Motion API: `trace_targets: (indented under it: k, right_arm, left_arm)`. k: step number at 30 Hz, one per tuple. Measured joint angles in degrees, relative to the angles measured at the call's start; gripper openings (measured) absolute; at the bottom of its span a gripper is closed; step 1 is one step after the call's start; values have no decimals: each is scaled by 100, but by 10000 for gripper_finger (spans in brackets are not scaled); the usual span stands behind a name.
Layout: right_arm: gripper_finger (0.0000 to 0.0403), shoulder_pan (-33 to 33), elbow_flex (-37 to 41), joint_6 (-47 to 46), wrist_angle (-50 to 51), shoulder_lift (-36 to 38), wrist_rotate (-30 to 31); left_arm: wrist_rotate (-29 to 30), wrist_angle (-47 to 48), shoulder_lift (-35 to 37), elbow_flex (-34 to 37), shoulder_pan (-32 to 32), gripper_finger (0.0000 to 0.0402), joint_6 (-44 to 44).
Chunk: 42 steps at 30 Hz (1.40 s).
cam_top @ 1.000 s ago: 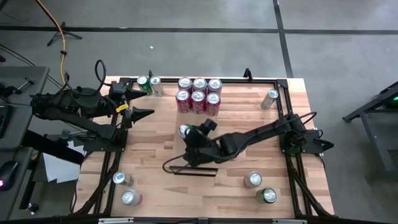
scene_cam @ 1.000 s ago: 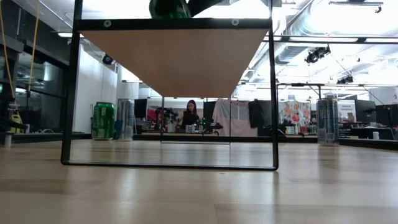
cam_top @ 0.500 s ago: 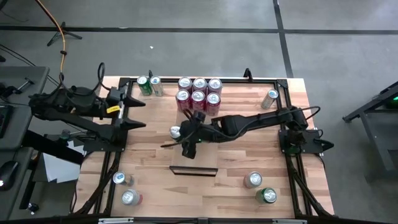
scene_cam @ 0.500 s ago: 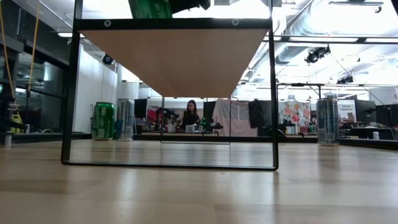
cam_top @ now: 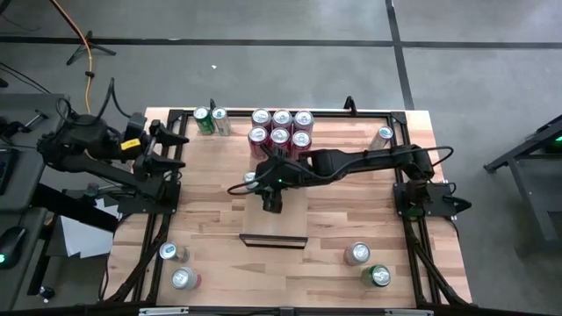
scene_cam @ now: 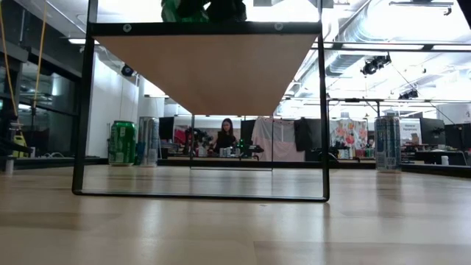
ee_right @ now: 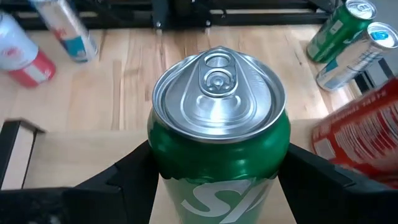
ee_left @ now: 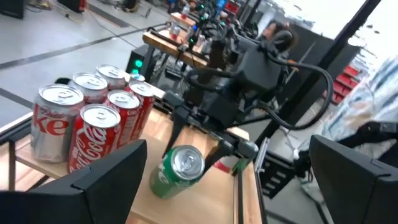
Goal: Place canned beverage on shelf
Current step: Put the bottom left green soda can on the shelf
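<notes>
A green canned beverage [ee_right: 219,143] with a silver lid is held in the air by my right gripper [cam_top: 262,183], which is shut on it. It hangs over the left edge of the shelf [cam_top: 274,221], a pale board on a black frame. The low view shows the can [scene_cam: 182,9] above the shelf's top edge [scene_cam: 204,28]. In the left wrist view the can [ee_left: 177,171] is tilted. My left gripper [cam_top: 173,149] stands open at the table's left edge, nothing between its fingers. My right gripper pinches the can's green side wall [ee_right: 163,163] between its two fingers [ee_right: 130,177], one on each side, a little below the lid. The fingers reach in from the table's right, slanting down. The can is lifted clear and tilted, its lid [cam_top: 250,178] facing up and left.
Several red cans [cam_top: 279,133] stand packed at the far edge, close behind the held can. A green and a silver can [cam_top: 211,120] stand at the far left, and one can [cam_top: 381,139] at the far right. Pairs of cans stand near left [cam_top: 176,266] and near right [cam_top: 369,265].
My right gripper has carried the green can over the shelf toward the table's far edge and a little left, turning its wrist as it went. The can stays lifted clear. My left gripper has drawn back toward the table's left edge, still open.
</notes>
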<state>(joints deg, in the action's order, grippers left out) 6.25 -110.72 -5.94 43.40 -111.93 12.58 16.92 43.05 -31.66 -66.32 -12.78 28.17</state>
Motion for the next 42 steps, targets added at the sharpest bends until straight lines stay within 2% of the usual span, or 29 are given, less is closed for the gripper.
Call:
trace_targets:
  k: [4, 6, 8, 12, 15, 19, 24, 34, 42]
  right_arm:
    - [265, 17, 43, 193, 422, 152, -101]
    - [265, 17, 473, 233, 199, 442, -178]
    - [265, 6, 1243, 104, -232, 980, -257]
    - [265, -108, 3018, -444, -1865, 2260, -502]
    - [265, -164, 4042, -681, -3238, 3042, -463]
    - [265, -215, 4891, -728, -4350, 3384, -489]
    - [265, -252, 5068, -561, -4978, 3184, -966]
    - [265, -374, 5079, -107, -5030, 2676, -1656]
    - [265, -370, 5080, 372, -4918, 2633, -1713]
  left_arm:
    - [242, -65, 8, 0, 0, 379, 14]
    - [330, -88, 7, 0, 0, 379, 14]
    - [389, -109, -15, 0, 0, 379, 30]
    - [538, -101, -32, 2, 0, 379, 98]
    - [822, -111, -76, 2, 0, 379, 124]
    - [1163, -352, -220, 2, 0, 379, 116]
    - [1196, -706, -553, 2, 0, 379, -21]
    - [1192, -956, -1412, 4, 0, 379, 69]
    - [1069, -1176, -1827, 4, 0, 379, 71]
